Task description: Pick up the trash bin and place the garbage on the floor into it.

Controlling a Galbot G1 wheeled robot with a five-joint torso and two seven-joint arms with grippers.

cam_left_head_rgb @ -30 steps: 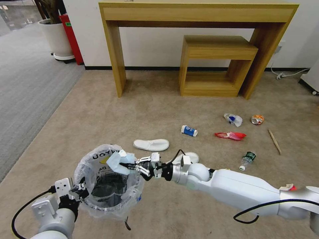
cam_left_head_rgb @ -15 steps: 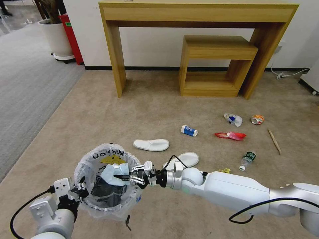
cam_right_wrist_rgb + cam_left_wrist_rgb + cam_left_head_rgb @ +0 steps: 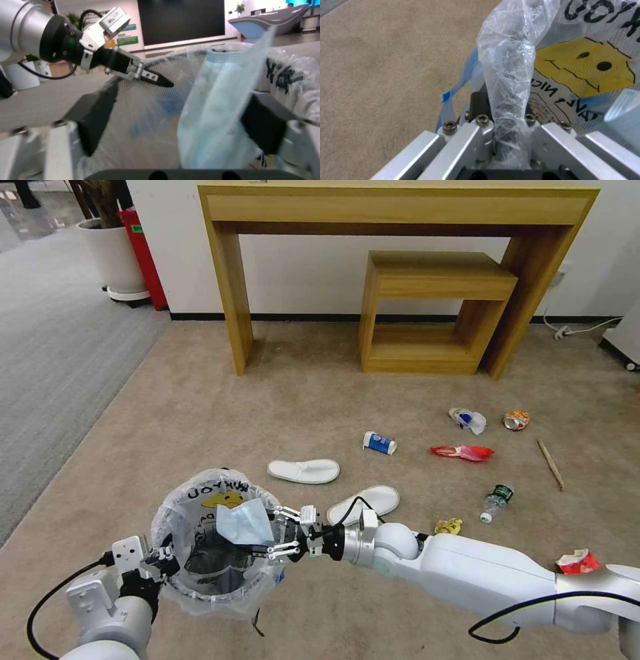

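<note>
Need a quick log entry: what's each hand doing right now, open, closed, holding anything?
Left hand: shut on the trash bin rim.
Right hand: open over the bin, face mask lying loose between its fingers.

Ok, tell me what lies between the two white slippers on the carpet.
Head view: bare beige carpet separates the far slipper from the near slipper; they lie apart, with no litter between them.

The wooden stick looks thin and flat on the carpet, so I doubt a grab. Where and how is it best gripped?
Probably at the middle of the wooden stick, from straight above, fingers across its width. It lies flat on the floor, clear of other litter.
</note>
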